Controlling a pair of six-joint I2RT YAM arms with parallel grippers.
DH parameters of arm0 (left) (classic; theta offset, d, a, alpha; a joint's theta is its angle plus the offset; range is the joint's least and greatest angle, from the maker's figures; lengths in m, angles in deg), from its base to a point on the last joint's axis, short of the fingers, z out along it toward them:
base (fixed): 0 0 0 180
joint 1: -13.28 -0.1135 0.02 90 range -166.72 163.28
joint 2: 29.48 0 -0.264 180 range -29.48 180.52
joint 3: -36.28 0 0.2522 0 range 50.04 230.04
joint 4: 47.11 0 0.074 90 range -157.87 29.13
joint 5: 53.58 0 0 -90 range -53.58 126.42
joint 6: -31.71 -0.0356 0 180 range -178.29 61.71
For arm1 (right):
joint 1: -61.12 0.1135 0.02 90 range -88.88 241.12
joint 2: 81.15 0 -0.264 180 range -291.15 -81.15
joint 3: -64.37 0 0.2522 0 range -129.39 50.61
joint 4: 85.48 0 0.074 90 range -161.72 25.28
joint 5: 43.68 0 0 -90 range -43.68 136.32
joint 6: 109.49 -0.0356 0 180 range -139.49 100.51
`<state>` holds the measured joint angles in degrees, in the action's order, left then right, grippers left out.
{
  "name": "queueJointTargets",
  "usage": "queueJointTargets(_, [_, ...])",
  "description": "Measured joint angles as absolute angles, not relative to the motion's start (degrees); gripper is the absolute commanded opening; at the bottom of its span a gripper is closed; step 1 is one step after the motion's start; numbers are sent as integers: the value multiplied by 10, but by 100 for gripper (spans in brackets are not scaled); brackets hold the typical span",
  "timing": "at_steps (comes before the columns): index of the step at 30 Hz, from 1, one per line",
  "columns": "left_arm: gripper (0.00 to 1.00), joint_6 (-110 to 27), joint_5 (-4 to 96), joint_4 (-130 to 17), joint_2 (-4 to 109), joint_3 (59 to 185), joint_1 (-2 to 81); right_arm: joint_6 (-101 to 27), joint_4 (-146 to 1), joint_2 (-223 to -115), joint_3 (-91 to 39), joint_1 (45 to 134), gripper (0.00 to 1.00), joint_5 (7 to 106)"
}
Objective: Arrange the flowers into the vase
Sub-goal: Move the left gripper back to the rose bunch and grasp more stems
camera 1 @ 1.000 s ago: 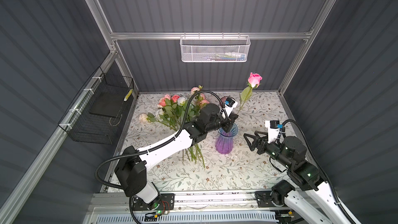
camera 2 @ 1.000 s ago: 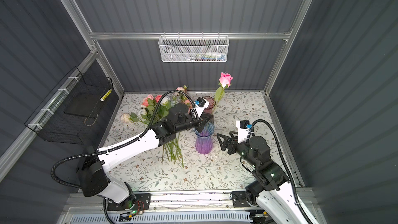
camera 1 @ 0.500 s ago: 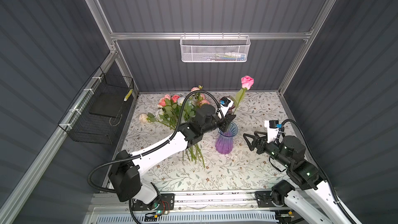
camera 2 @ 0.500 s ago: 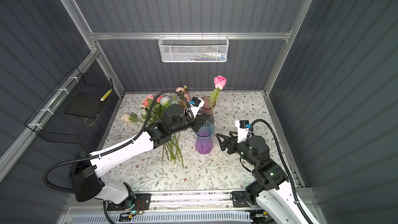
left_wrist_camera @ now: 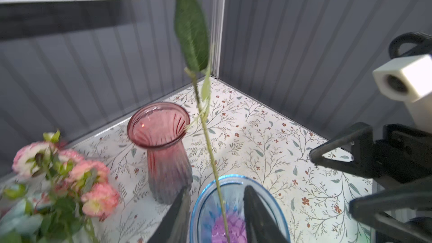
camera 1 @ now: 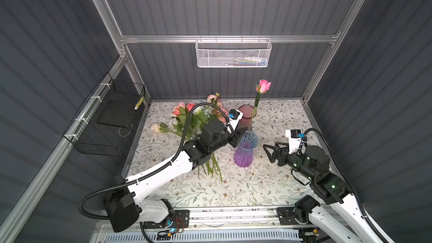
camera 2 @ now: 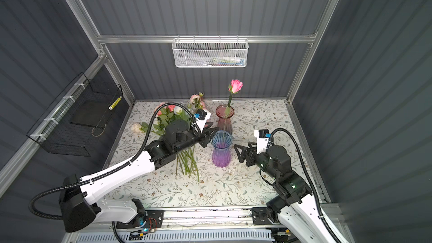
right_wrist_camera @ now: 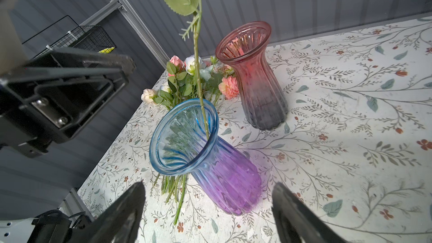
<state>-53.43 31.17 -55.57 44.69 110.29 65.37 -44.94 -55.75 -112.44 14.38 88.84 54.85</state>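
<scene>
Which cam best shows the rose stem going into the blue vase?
Right wrist: the rose stem crosses the blue vase rim and runs down inside, unobstructed. Left wrist shows the stem between the open fingers of the left gripper, vase mouth cropped. In both top views it is a thin line, partly against the pink vase.

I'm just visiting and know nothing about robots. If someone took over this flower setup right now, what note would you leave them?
Left gripper: open, jaws either side of the pink rose stem at the blue-purple vase rim, not gripping it.
Right gripper: open, empty, beside that vase.
Done: one rose stands in the blue-purple vase.
To do: the bunch of flowers lies on the table behind the left arm; each stem needs placing. The red vase looks empty.
</scene>
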Motion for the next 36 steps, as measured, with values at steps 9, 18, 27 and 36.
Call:
queueJointTargets(9, [74, -402, 74, -621, 335, 981, 635, -461, -541, -1118, 143, 888, 71, 529])
queueJointTargets(18, [48, -261, 199, -733, 434, 981, 394, -463, -537, -1172, 142, 888, 52, 509])
queueJointTargets(27, [38, -255, 316, -786, 591, 1078, 330, -460, -537, -1191, 142, 888, 42, 508])
queueJointTargets(36, [31, -273, 313, -799, 692, 1166, 319, -460, -550, -1207, 143, 888, 41, 512])
